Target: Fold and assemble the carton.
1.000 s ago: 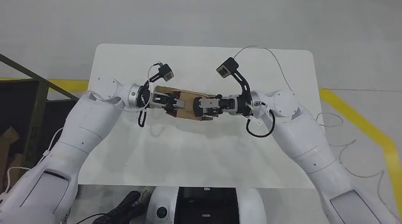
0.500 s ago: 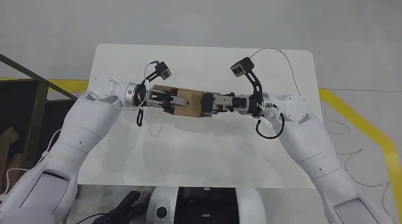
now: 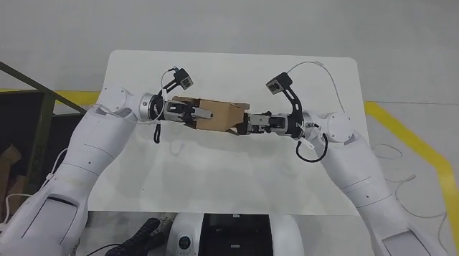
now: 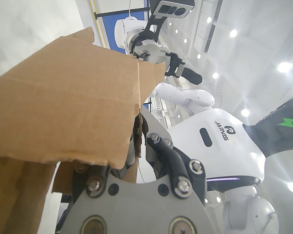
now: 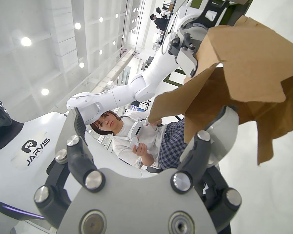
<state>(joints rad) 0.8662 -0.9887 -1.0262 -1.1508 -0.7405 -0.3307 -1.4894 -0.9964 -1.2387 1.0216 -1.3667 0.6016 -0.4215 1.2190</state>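
Top view, carton: a brown corrugated cardboard carton (image 3: 219, 115), half opened, spans the gap between the two arms over the middle of the white rectangular bench (image 3: 215, 177). It does not touch the top.
Top view, left arm: the left pincer (image 3: 195, 113) sits at the carton's left end.
Top view, right arm: the right pincer (image 3: 239, 125) is at the opposite end, right by the corner nearer the robot.
Left wrist view: the left pincer (image 4: 136, 152) is closed on a wall of the carton (image 4: 63, 103), with board nipped between its fingers. The right pincer (image 4: 183, 70) is just past the far corner.
Right wrist view: the right pincer (image 5: 152, 115) is spread wide and holds nothing. A loose flap (image 5: 185, 98) of the carton (image 5: 254, 49) juts towards its fingers, and the left pincer (image 5: 189, 59) is at the far end.
Step in hand: from where I stand, it looks like squaring the body and folding in that end flap.
Doing it well: hold the clamped end steady, meet the flap flat and near its crease, and push along the fold line so the board bends rather than buckles.
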